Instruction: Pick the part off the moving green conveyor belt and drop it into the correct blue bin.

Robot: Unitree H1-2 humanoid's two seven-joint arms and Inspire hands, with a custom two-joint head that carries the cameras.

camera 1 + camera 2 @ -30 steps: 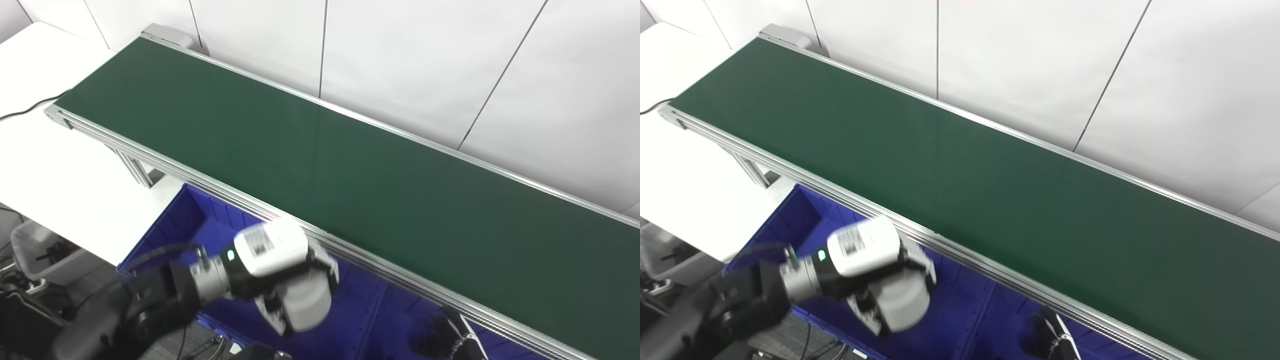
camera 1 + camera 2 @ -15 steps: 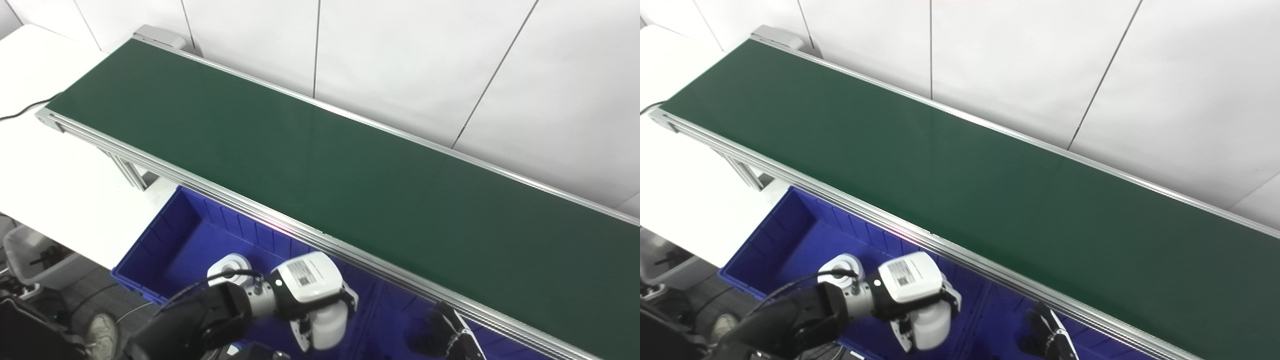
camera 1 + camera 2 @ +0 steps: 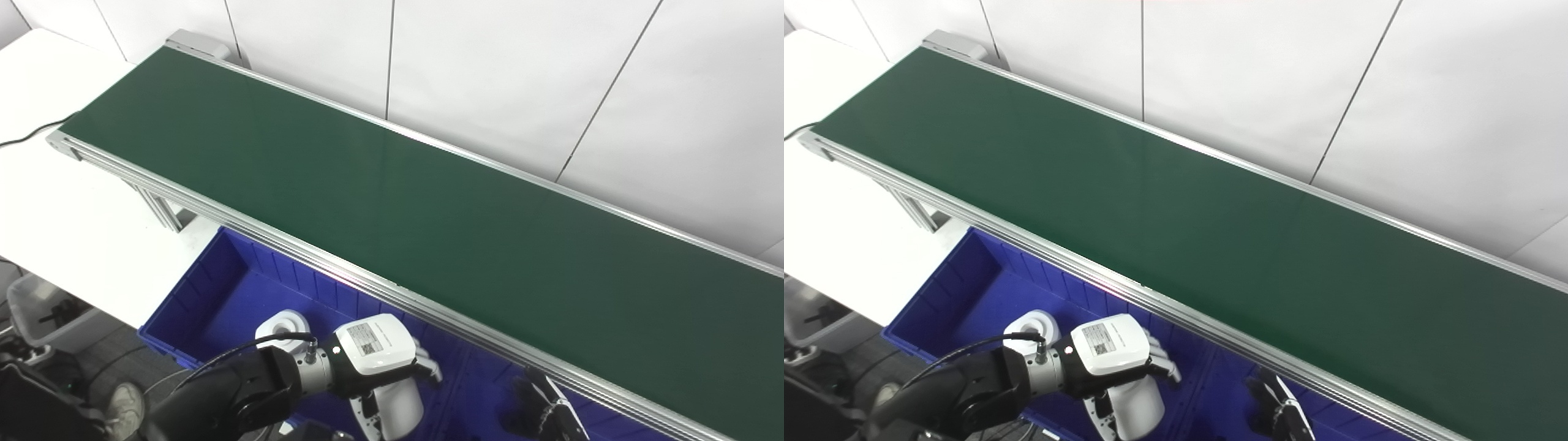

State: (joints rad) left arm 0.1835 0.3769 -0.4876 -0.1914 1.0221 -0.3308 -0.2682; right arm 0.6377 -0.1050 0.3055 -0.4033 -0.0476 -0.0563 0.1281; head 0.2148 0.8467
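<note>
**Part still at the left hand over the blue bin, belt bare**

The long green belt (image 3: 392, 202) runs slantwise through the room with nothing riding on it. Just below its near rail sits the blue bin (image 3: 202, 288), tucked partly under the belt's frame. Inside that bin, toward its front wall, rests one part (image 3: 283, 323) — a white, round thing with a hole in its top, standing upright on the bin floor.

The left hand (image 3: 1127, 373) hangs over the bin, just to the right of that part, with a second white part right under its palm. Its white back, with a small label, faces up; its fingers (image 3: 1160, 358) are spread out toward the belt and are just opening around the second part, still between thumb and palm. A black cable loops from the dark forearm down toward the wrist and crosses in front of the round part.

The right hand (image 3: 542, 410) shows only at the bottom edge, below the belt's near rail and over the bin's right stretch — dark, partly cut off, and whether it is loose or clenched I cannot tell.

To the left of the belt stands a white table (image 3: 55, 208).
</note>
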